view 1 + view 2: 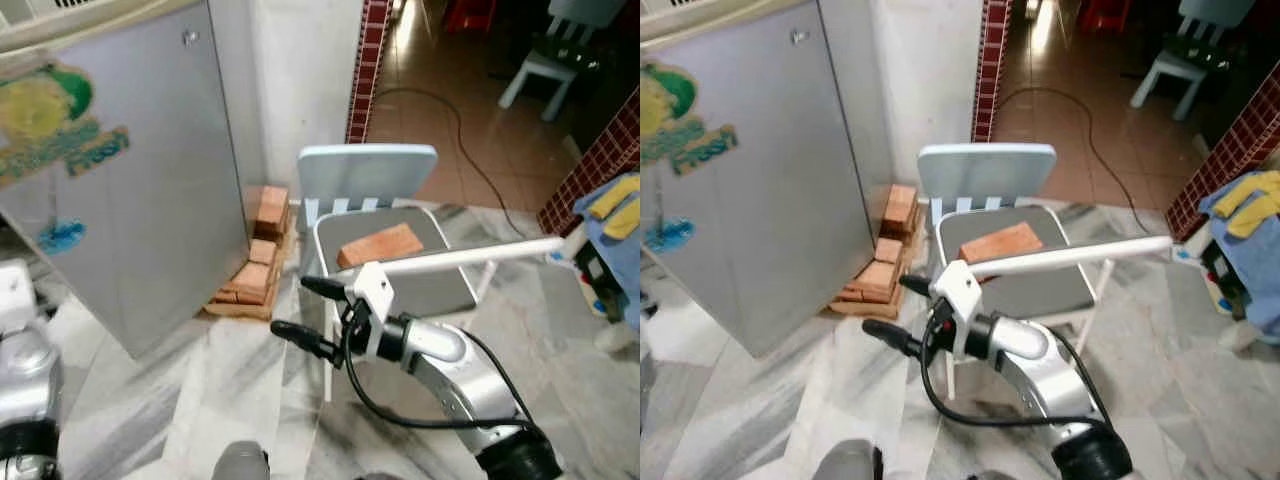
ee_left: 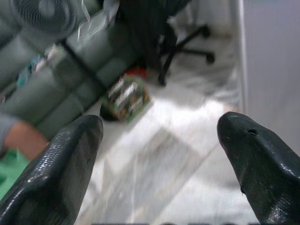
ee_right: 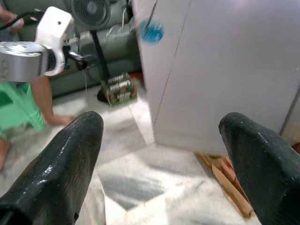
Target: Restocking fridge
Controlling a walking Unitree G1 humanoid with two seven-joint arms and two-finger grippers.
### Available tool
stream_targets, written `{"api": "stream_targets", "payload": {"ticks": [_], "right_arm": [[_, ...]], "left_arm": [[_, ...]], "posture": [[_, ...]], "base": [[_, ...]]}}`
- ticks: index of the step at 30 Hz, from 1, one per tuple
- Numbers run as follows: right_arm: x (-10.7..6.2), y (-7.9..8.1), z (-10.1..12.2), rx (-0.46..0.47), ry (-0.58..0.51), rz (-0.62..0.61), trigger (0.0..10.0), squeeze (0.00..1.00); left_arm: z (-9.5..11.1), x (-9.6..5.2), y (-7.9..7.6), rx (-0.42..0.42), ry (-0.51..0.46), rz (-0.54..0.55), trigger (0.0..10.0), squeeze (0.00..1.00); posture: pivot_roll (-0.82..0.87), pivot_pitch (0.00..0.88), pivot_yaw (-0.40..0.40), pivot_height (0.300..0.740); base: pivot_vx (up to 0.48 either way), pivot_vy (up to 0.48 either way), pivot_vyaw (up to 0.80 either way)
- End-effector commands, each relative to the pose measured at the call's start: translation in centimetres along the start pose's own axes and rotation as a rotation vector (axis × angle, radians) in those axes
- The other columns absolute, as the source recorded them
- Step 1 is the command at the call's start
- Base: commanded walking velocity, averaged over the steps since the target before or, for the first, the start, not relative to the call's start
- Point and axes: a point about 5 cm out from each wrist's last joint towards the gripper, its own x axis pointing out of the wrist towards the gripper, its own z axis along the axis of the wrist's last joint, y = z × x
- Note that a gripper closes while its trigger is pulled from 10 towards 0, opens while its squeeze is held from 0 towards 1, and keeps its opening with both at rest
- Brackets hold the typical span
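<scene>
Before the upright, door-shut fridge [image 1: 120, 180], right gripper [image 1: 300, 308] wide, empty.

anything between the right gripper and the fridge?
Yes. In the left eye view stacked bricks and marble floor lie between the open right gripper and the closed fridge. The stacked bricks sit beside the fridge.

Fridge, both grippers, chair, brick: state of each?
fridge: door shut
right gripper: open, holding nothing, raised in front of the chair
left gripper: open, holding nothing, above the floor
chair: upright, brick on its seat
brick: lying flat on the seat
</scene>
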Motion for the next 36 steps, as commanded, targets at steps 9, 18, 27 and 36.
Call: {"api": "stream_targets", "payload": {"ticks": [9, 18, 27, 36], "right_arm": [[0.0, -1.6, -1.2, -0.002, 0.045, -0.159, 10.0, 0.00], [-1.9, -3.7, -2.3, 0.037, 0.004, -0.485, 10.0, 0.00], [-2.7, -5.1, -1.8, -0.031, -0.032, -0.680, 10.0, 0.00], [-5.5, -6.3, -2.4, -0.008, -0.033, -0.869, 10.0, 0.00]], "left_arm": [[1.1, -5.6, -8.8, -0.050, -0.195, -0.432, 10.0, 0.00], [1.3, -9.4, -11.7, -0.050, -0.284, -0.679, 10.0, 0.00], [1.8, -11.2, -12.2, -0.074, -0.331, -0.752, 10.0, 0.00], [1.9, -11.9, -11.4, -0.080, -0.346, -0.771, 10.0, 0.00]], "posture": [[0.14, 0.022, -0.050, 0.740], [0.12, 0.000, -0.025, 0.740], [0.13, 0.000, -0.033, 0.740], [0.12, 0.000, -0.016, 0.740]], "base": [[0.000, 0.089, 0.00], [0.000, 0.480, 0.00], [0.000, 0.480, 0.00], [0.000, 0.480, 0.00]]}}
